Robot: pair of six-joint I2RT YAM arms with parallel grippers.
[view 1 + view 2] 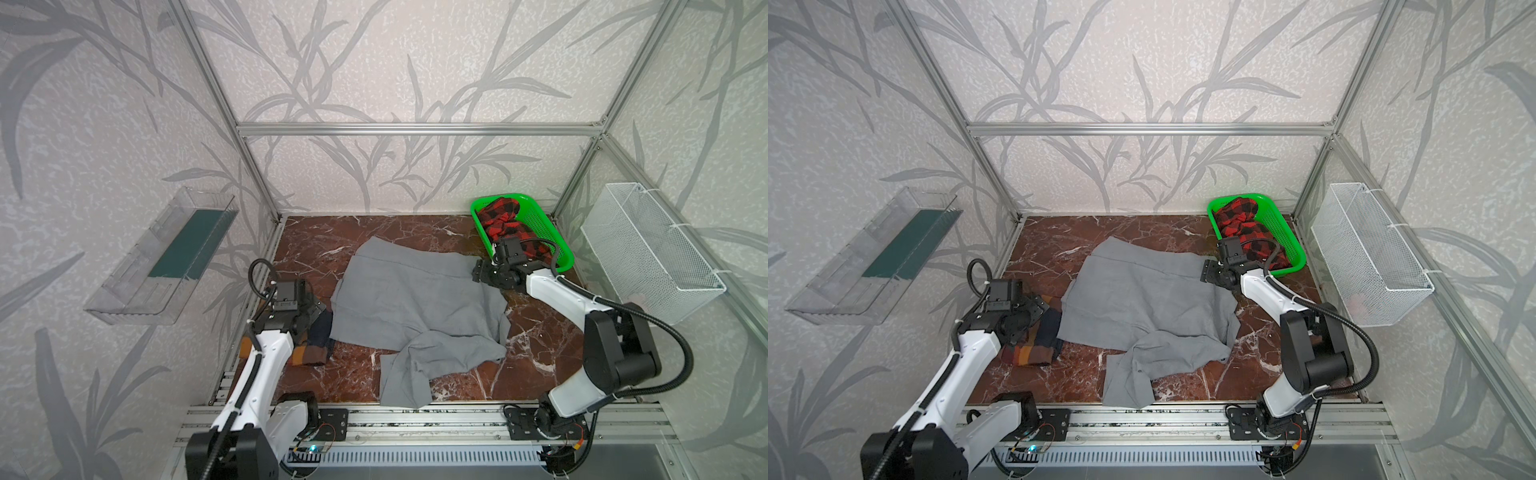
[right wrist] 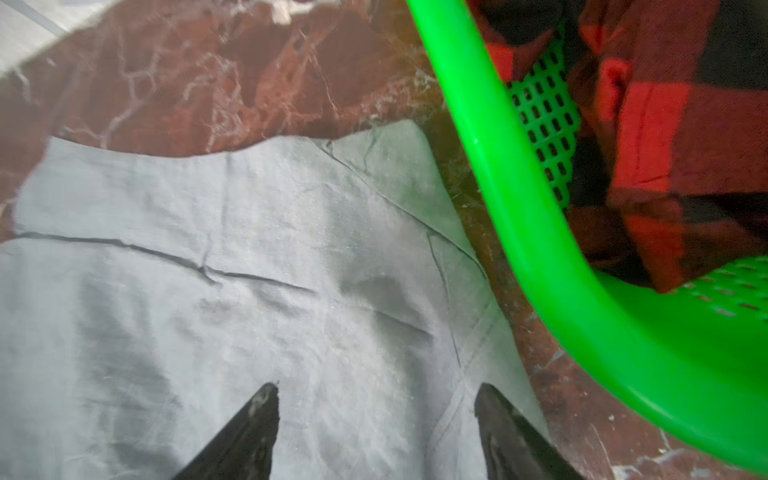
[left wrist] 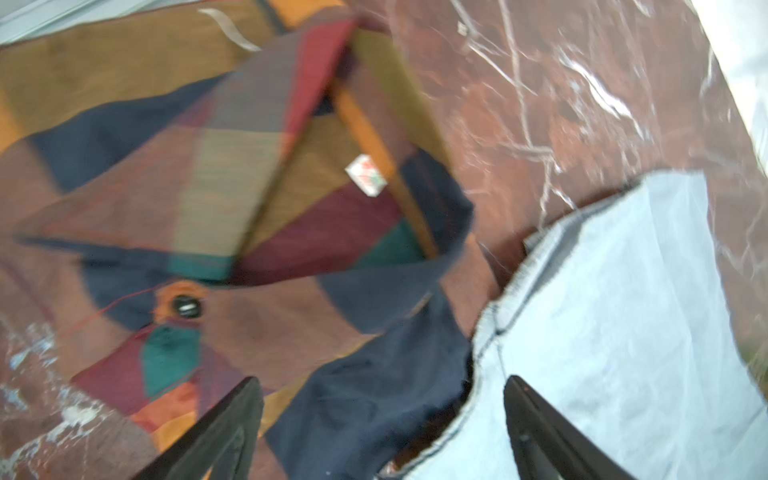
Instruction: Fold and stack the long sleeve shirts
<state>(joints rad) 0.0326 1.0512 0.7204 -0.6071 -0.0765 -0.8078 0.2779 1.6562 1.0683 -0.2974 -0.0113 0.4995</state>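
A large grey shirt (image 1: 415, 307) (image 1: 1146, 307) lies spread and rumpled in the middle of the marble table, one part trailing to the front edge. A colour-block checked shirt (image 1: 313, 345) (image 1: 1034, 351) lies at its left, partly under my left arm. My left gripper (image 1: 318, 307) (image 3: 382, 382) is open over the line where the checked shirt (image 3: 249, 187) meets the grey shirt's edge (image 3: 602, 311), with nothing between the jaws. My right gripper (image 1: 478, 274) (image 2: 376, 386) hangs open over the grey shirt's far right corner (image 2: 208, 291), holding nothing.
A green basket (image 1: 565, 257) (image 2: 519, 208) with a red and black checked garment (image 1: 503, 220) (image 2: 665, 124) stands at the back right, close to my right gripper. A white wire basket (image 1: 652, 257) hangs on the right wall, a clear tray (image 1: 166, 257) on the left.
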